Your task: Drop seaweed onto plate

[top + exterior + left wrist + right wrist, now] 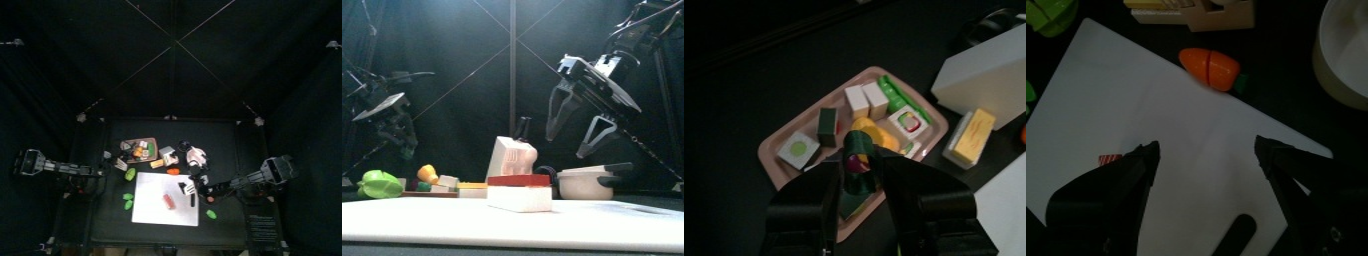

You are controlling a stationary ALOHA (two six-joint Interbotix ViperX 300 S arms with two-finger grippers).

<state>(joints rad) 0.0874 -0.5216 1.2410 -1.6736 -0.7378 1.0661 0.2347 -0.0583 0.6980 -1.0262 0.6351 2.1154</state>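
From above, the white cutting board lies at the table's front middle, with the plate, a brown tray (136, 147), behind it to the left and the left arm beside that tray. From the front, a white and red block (520, 190) already sits on the cutting board, and the right gripper (583, 115) hangs above the board's right end, jaws apart. At the left wrist, the left gripper (855, 175) appears clamped on the seaweed (854, 200), a dark green piece filling the gap, above the tray and so already over the plate. It looks light, thin and bendable, best held by its edges. At the right wrist, an orange piece (1209, 66) touches the cutting board's edge, and a white bowl (1347, 50) stands just beyond it.
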